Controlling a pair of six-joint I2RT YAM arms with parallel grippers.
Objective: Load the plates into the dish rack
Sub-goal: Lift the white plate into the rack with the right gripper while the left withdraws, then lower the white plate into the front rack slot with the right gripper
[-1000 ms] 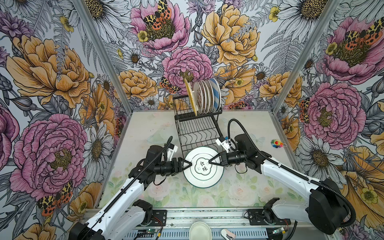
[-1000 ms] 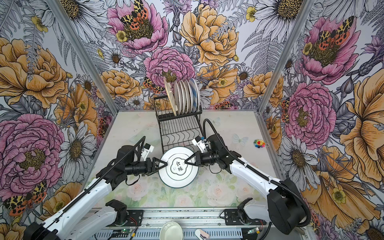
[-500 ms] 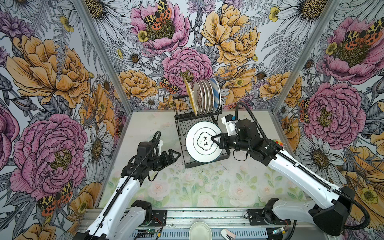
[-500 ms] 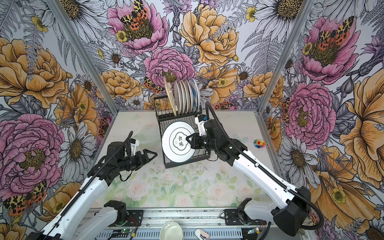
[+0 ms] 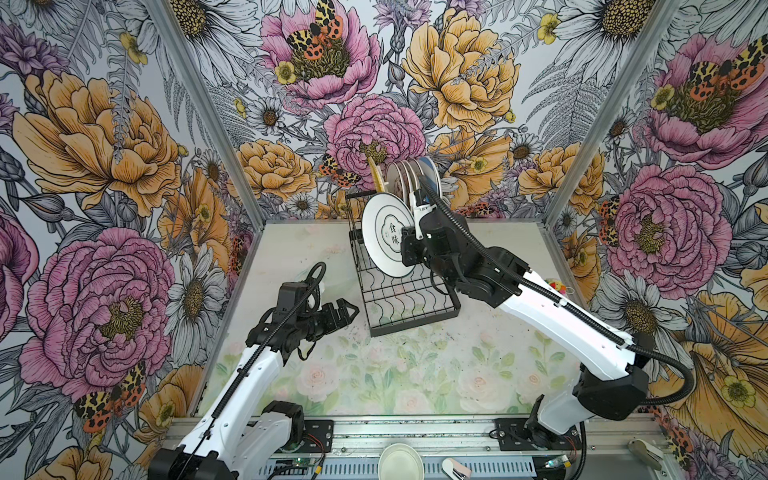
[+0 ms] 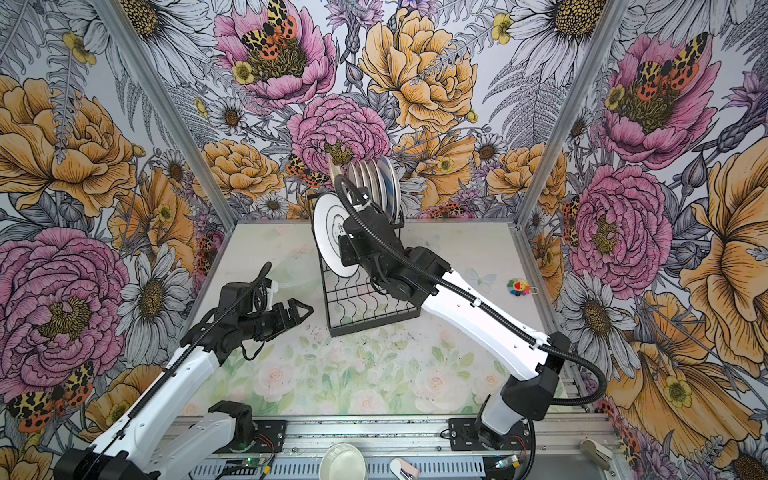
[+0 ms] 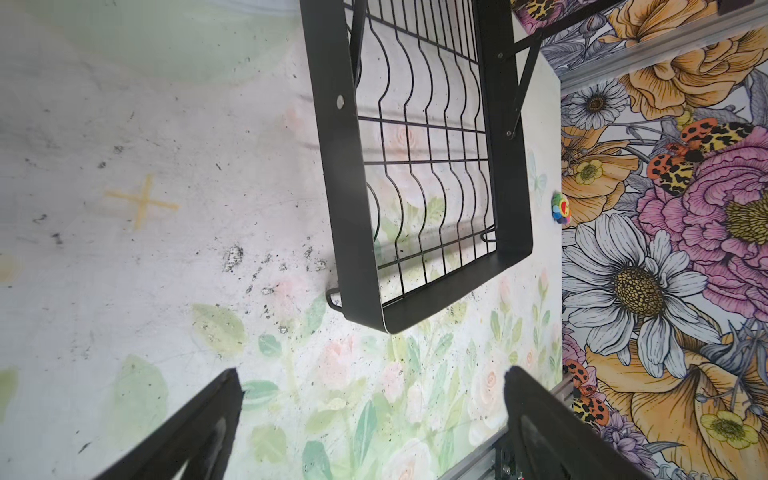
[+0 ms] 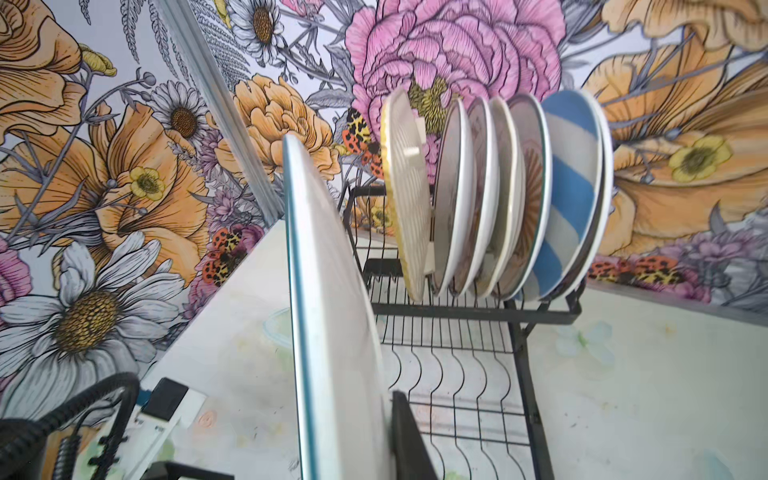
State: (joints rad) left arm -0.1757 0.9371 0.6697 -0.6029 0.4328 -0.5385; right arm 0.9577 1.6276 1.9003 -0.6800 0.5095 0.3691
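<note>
A white plate [image 5: 384, 232] with a teal rim and Chinese characters stands nearly upright over the dish rack's [image 5: 409, 320] lower tier, just in front of the raised upper tier. My right gripper [image 5: 409, 243] is shut on its right edge. The right wrist view shows this plate [image 8: 332, 291] edge-on with one finger [image 8: 405, 432] against its back. Several plates [image 8: 498, 195] and a yellow woven tray [image 8: 405, 199] stand in the upper tier's slots. My left gripper [image 5: 349, 311] hangs open and empty left of the rack's front corner [image 7: 386, 324], its fingers [image 7: 224, 395] wide apart.
A small pale bowl [image 5: 400, 461] and a white-pink object [image 5: 455, 467] sit on the front rail. A small multicoloured toy [image 5: 556, 286] lies by the right wall. A faint shape is printed on the table left of the rack.
The left gripper let go of the plate, opened wide and drew back to the left. The right gripper carried the plate from the table's front up over the rack, tipping it upright.
</note>
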